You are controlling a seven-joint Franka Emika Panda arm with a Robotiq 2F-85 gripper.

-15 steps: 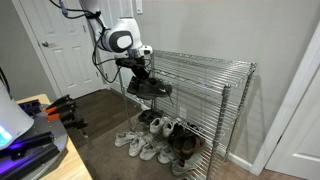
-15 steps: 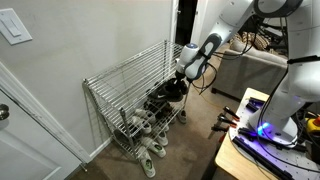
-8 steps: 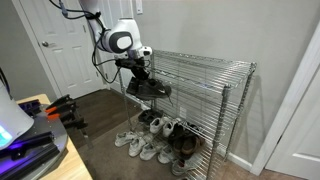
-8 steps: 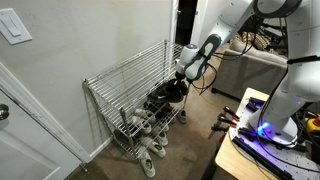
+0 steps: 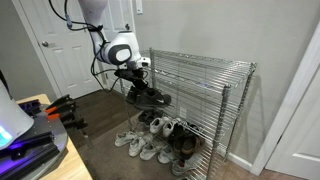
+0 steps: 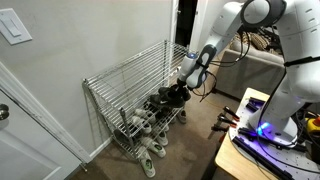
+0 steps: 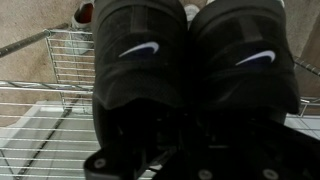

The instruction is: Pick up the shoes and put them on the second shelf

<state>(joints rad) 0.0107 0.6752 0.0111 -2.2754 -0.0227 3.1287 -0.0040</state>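
A pair of black shoes with white swooshes (image 5: 151,96) hangs from my gripper (image 5: 136,82) at the front edge of the wire rack (image 5: 205,85), about level with its middle shelf. In an exterior view the shoes (image 6: 171,97) sit just at the rack's open side (image 6: 125,85), below my gripper (image 6: 187,80). In the wrist view both shoes (image 7: 140,60) fill most of the picture, and my fingers show at the bottom. Wire shelf (image 7: 45,115) shows behind them on the left. The gripper is shut on the shoes.
Several light and dark shoes (image 5: 150,142) lie on the rack's bottom level and the floor in front (image 6: 146,152). A white door (image 5: 60,50) stands behind the arm. A table with tools (image 5: 45,125) is in the foreground. A couch (image 6: 250,70) is beyond the arm.
My gripper has moved down a little with the black shoes, staying at the rack's front edge. The grip has not changed.
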